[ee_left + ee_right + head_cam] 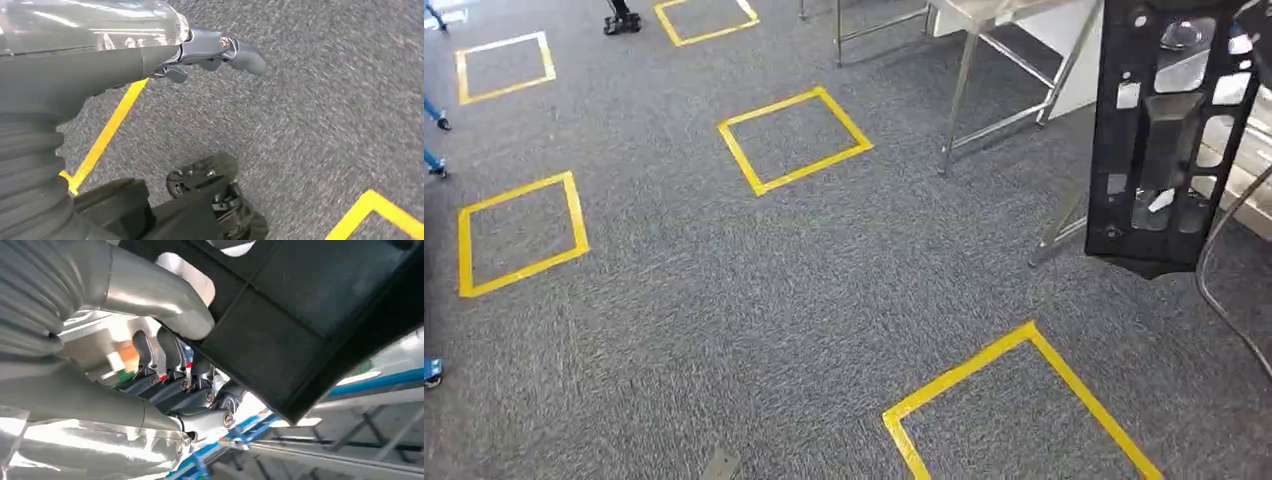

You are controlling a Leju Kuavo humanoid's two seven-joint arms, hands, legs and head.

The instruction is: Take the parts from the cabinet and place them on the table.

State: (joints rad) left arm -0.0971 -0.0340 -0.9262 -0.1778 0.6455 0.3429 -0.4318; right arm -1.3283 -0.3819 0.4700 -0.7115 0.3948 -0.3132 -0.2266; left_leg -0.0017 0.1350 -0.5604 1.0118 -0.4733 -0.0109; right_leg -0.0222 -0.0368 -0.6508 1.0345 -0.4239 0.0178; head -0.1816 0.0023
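Right wrist view: my right robot hand (pixel 170 365) clamps the black perforated plastic panel (pixel 1169 130), carried upright towards the steel-legged desk (pixel 984 60); left robot hand (pixel 215 50) hangs with nothing in it, fingers apart.

We see a speckled grey carpet (pixel 754 290) marked with yellow taped squares (pixel 793 139), a black part (pixel 1169 130) with pale cut-outs gripped by the silver-grey right hand (pixel 170 365) with its darker fingers (pixel 172 352) — and the left hand (pixel 215 50) is grey over that same carpet.
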